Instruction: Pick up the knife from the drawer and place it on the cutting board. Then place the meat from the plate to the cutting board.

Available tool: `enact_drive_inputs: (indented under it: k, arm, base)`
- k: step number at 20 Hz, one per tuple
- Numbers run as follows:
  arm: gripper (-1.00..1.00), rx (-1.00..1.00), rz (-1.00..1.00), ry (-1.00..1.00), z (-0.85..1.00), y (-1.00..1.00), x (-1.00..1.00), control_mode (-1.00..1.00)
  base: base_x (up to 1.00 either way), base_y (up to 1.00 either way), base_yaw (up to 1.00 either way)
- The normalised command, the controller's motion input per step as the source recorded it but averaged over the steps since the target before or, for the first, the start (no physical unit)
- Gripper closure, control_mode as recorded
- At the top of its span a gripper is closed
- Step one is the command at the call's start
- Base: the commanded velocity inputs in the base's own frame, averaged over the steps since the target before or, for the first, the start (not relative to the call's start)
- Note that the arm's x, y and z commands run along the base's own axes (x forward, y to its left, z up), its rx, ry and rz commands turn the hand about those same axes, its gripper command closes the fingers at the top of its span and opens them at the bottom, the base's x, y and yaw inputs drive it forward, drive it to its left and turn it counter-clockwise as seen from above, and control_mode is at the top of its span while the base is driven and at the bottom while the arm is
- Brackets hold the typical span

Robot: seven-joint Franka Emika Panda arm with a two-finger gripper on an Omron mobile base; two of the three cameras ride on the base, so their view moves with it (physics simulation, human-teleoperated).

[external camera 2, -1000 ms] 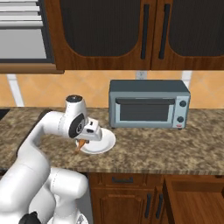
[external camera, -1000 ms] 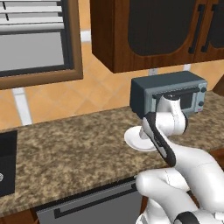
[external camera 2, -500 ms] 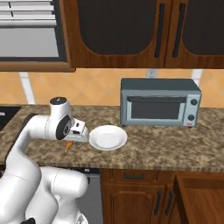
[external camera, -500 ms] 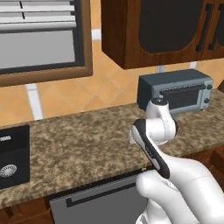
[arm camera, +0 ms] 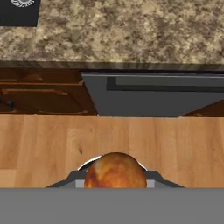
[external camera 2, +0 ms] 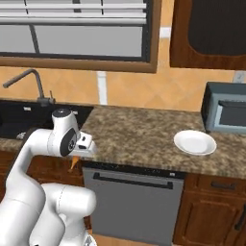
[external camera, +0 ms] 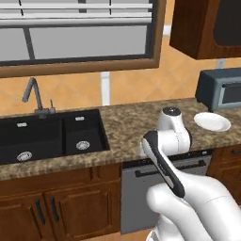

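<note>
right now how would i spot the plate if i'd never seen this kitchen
Find the speckled granite counter under the window, then the grey toaster oven at its right end. The plate lies just in front of it, round, white and bare.

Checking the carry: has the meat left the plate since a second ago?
Yes. The meat now hangs in the pincer, well left of the plate.

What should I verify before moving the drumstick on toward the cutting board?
1. Pincer shut on the orange-brown chicken drumstick: ok.
2. Round white plate bare of meat: ok.
3. Drumstick over the speckled granite counter: not ok, it hangs past the front edge, over the wooden floor.
4. Cutting board located: cannot tell.
5. Knife on the board: cannot tell.
</note>
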Motion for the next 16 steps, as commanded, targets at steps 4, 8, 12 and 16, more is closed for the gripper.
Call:
enact_drive_inputs:
  k: [4, 8, 12, 16]
  arm:
    - [1.0, 0.0, 0.0, 0.0, 0.0, 0.0, 0.0, 1.0]
    - [1.0, 0.0, 0.0, 0.0, 0.0, 0.0, 0.0, 1.0]
    - [1.0, 0.0, 0.0, 0.0, 0.0, 0.0, 0.0, 1.0]
    - [1.0, 0.0, 0.0, 0.0, 0.0, 0.0, 0.0, 1.0]
  base:
    - [-0.37, 1.0, 0.27]
    - [-0.11, 1.0, 0.25]
    - [0.0, 1.0, 0.2]
    - [0.11, 1.0, 0.15]
